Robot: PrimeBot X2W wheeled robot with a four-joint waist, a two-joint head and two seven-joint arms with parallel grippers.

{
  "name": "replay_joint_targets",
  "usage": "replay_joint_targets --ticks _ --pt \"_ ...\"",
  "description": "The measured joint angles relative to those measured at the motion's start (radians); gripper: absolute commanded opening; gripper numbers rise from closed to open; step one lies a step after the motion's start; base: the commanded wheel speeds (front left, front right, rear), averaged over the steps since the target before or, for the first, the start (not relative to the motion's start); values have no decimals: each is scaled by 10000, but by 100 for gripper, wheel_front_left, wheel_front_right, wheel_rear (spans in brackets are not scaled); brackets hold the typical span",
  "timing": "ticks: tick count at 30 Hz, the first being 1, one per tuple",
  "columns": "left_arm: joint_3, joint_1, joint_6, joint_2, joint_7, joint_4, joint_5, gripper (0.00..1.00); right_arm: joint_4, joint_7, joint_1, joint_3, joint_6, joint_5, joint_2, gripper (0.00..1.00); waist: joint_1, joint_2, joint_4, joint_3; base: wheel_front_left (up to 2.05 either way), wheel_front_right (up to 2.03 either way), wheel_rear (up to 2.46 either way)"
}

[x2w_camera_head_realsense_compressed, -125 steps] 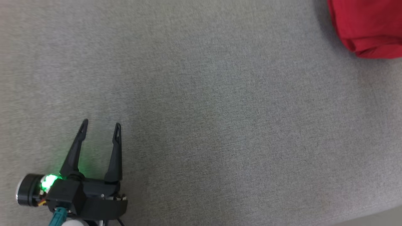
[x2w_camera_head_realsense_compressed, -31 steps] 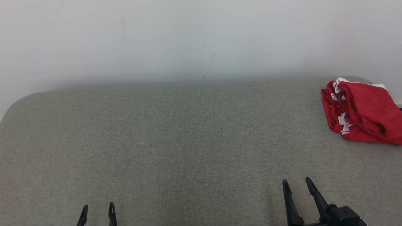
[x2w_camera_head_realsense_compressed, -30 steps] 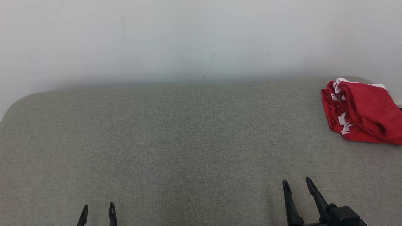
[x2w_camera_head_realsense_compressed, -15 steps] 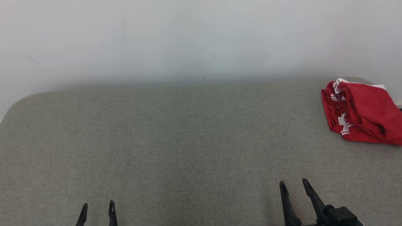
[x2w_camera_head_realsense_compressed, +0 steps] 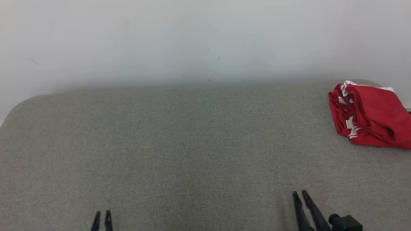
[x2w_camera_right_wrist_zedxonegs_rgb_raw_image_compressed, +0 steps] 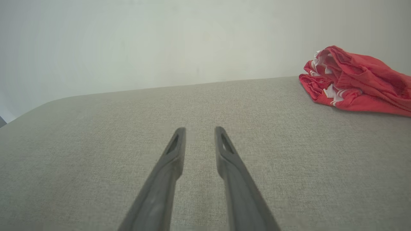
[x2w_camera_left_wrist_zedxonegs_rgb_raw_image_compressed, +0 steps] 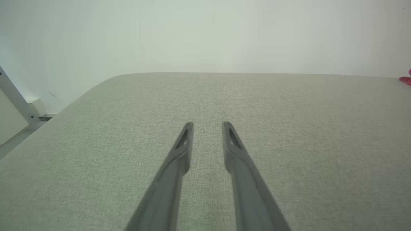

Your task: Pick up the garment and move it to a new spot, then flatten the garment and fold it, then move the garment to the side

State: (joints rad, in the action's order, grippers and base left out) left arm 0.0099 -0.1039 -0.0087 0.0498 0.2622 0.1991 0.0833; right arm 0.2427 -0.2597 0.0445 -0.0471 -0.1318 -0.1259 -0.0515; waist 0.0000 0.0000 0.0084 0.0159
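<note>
The garment (x2w_camera_head_realsense_compressed: 369,115) is a red bundle with white trim, lying folded over at the far right of the grey padded surface (x2w_camera_head_realsense_compressed: 192,144). The right wrist view has the garment (x2w_camera_right_wrist_zedxonegs_rgb_raw_image_compressed: 353,83) at its upper right, and a red sliver of the garment (x2w_camera_left_wrist_zedxonegs_rgb_raw_image_compressed: 405,79) touches the right edge of the left wrist view. My left gripper (x2w_camera_head_realsense_compressed: 102,213) is low at the near left, far from the cloth. Its fingers (x2w_camera_left_wrist_zedxonegs_rgb_raw_image_compressed: 184,144) stand apart with nothing between them. My right gripper (x2w_camera_head_realsense_compressed: 299,193) is at the near right, well short of the garment, with a narrow empty gap between its fingers (x2w_camera_right_wrist_zedxonegs_rgb_raw_image_compressed: 175,150).
A pale wall (x2w_camera_head_realsense_compressed: 192,38) rises right behind the grey surface. The surface has a rounded far-left corner (x2w_camera_head_realsense_compressed: 19,102). A metal frame bar (x2w_camera_left_wrist_zedxonegs_rgb_raw_image_compressed: 16,99) and a strip of floor lie beyond the surface's left edge.
Both grippers' fingers have drawn closer together and slipped a little lower in the head view. The garment has stayed where it was.
</note>
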Motion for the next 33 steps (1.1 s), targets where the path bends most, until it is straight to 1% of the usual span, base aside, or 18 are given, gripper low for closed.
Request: replay_joint_targets --ticks 5,17,18,33 --pt "10 -2 -4 -31 -132 430 236 0 357 82 212 -2 -2 -174 2 0 0 0 -1 -1 0 0 0" --pt "176 170 -190 -33 -708 489 2591 0 334 545 64 81 -2 -2635 -48 0 0 0 -10 -19 0 0 0" --pt "196 253 -209 -33 -794 477 2964 0 326 621 -12 98 -2 -3009 -61 0 0 0 -11 -22 0 0 0" --pt "334 568 -435 -33 -1379 470 5486 0 282 1129 -264 259 0 -5582 -167 0 1 0 -21 -44 0 0 0"
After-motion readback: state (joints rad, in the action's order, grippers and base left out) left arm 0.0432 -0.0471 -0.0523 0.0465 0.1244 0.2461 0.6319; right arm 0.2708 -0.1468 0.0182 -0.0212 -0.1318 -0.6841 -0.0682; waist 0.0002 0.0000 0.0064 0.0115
